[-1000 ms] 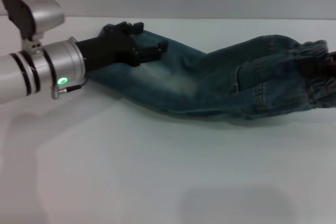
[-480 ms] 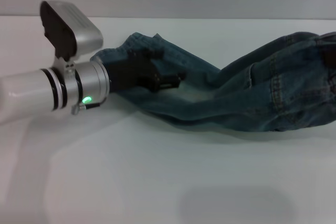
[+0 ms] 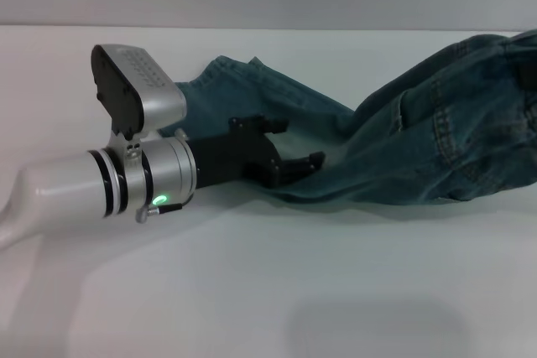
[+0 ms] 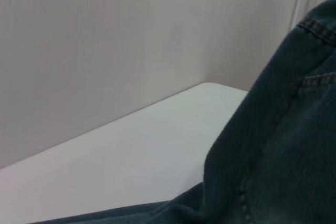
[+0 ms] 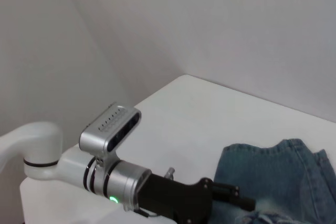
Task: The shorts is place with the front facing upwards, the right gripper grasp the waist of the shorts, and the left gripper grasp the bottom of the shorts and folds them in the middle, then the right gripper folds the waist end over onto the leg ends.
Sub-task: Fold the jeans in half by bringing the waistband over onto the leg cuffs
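The blue denim shorts (image 3: 403, 148) lie across the table, and their right end rises off it toward the picture's edge. A dark piece there is my right gripper (image 3: 530, 77), shut on the waist of the shorts; the waistband itself is cut off. The leg ends (image 3: 222, 69) rest flat at the far left, also seen as a straight hem (image 5: 273, 153). My left gripper (image 3: 302, 140) sits at the near edge of the legs, a little in front of the hems, its black fingers spread apart. The right wrist view shows it (image 5: 245, 195) beside the hem's corner.
The white table (image 3: 252, 291) stretches wide in front of the shorts, with a grey wall close behind it. The left arm's silver wrist and camera block (image 3: 138, 94) stand over the table's left part.
The left gripper has slid right and toward me, off the leg hems, which stayed behind. The waist end has climbed higher and farther right, out of the picture.
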Robot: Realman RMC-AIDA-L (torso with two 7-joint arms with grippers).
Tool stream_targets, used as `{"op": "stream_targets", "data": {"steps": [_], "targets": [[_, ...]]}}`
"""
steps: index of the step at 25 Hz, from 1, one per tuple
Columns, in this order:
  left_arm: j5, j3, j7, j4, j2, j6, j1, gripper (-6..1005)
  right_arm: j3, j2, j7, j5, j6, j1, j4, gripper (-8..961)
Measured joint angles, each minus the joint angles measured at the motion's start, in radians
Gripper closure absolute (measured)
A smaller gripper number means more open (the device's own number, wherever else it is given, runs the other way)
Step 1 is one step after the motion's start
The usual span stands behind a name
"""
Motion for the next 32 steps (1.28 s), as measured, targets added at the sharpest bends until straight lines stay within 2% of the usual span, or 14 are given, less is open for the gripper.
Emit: {"op": "stream_targets", "data": {"steps": [9, 12, 17, 32], "targets": [[-0.147, 0.140, 0.022, 0.001, -0.001, -0.010, 0.017, 168, -0.009, -0.007, 0.017, 0.021, 0.002, 0.047, 0.021, 893], [-0.207, 0.217, 0.023, 0.010, -0.001, -0.008, 0.022, 168, -0.011, -0.013, 0.017, 0.021, 0.007, 0.068, 0.060, 893], [-0.278, 0.287, 0.021, 0.012, -0.001, -0.002, 0.024, 168, -0.012, -0.021, 0.014, 0.021, 0.009, 0.091, 0.109, 892], [-0.394, 0.407, 0.015, 0.064, -0.001, 0.007, 0.047, 168, -0.049, -0.032, 0.025, 0.021, 0.003, 0.125, 0.123, 893]]}}
